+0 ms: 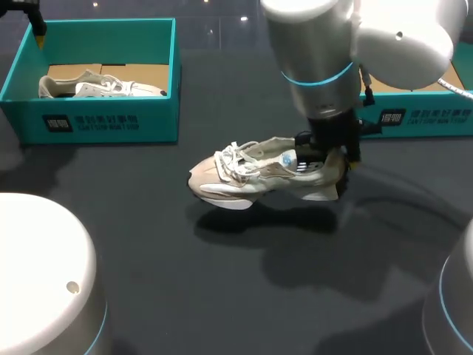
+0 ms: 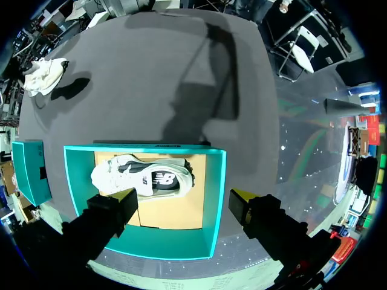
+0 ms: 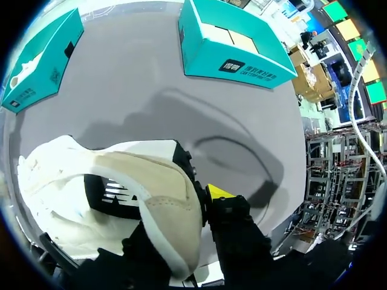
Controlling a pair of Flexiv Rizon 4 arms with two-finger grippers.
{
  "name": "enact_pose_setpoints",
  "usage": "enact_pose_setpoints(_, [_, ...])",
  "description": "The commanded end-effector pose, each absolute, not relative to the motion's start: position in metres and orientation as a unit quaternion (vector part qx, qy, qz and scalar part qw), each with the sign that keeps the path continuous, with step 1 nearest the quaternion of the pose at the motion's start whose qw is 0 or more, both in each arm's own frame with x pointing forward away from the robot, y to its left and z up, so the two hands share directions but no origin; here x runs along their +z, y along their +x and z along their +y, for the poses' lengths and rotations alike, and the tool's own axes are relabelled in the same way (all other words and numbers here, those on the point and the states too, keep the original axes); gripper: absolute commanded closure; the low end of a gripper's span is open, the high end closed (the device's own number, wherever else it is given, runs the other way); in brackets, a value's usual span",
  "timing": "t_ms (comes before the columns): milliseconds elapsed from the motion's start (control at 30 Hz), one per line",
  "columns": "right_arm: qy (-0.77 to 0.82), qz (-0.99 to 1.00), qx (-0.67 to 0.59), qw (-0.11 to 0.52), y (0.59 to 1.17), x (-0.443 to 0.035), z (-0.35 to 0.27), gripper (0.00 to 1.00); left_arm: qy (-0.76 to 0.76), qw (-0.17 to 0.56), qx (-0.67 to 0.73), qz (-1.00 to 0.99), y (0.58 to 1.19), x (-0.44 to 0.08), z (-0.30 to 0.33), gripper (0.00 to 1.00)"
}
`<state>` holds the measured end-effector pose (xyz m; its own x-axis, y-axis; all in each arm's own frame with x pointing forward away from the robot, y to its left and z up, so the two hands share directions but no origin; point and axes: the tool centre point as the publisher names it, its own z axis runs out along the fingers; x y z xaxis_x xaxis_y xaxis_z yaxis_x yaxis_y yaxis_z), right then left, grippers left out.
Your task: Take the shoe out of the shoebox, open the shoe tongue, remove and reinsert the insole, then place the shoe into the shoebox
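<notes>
A cream sneaker (image 1: 251, 174) with loose laces hangs over the middle of the table, toe pointing left, its shadow below it. My right gripper (image 1: 329, 159) is shut on its heel. In the right wrist view one yellow-tipped finger (image 3: 221, 192) presses the outside of the heel collar (image 3: 175, 211) and the other is hidden inside the shoe (image 3: 121, 187). The teal shoebox (image 1: 421, 115) behind my right arm is mostly hidden. My left gripper (image 2: 184, 199) hovers open above another teal shoebox (image 2: 214, 205) at the far left, which holds a second sneaker (image 2: 145, 178).
The far-left box (image 1: 103, 118) with its sneaker (image 1: 103, 86) stands near the table's back edge. Both boxes, one (image 3: 236, 45) and the other (image 3: 39, 57), show behind the held shoe. Dark table surface (image 1: 222, 281) lies in front of the shoe.
</notes>
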<state>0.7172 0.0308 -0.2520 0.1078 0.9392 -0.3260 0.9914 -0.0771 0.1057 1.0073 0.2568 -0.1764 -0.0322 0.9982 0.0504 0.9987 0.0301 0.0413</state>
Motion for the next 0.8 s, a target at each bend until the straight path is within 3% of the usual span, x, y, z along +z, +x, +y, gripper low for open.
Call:
enact_pose_setpoints(33, [0.720, 0.662, -0.132, 0.163, 0.721, -0.282, 0.061, 1.00, -0.696, 0.004, -0.033, -0.717, 1.007, -0.176, 0.257, 0.00])
enact_pose_setpoints(400, [0.715, 0.680, -0.109, 0.120, 0.723, -0.337, 0.078, 1.00, -0.696, 0.004, -0.033, -0.717, 1.007, -0.176, 0.257, 0.00])
enact_pose_setpoints(800, [0.727, 0.674, -0.085, 0.101, 0.715, -0.356, 0.089, 1.00, -0.696, 0.004, -0.033, -0.717, 1.007, -0.176, 0.257, 0.00])
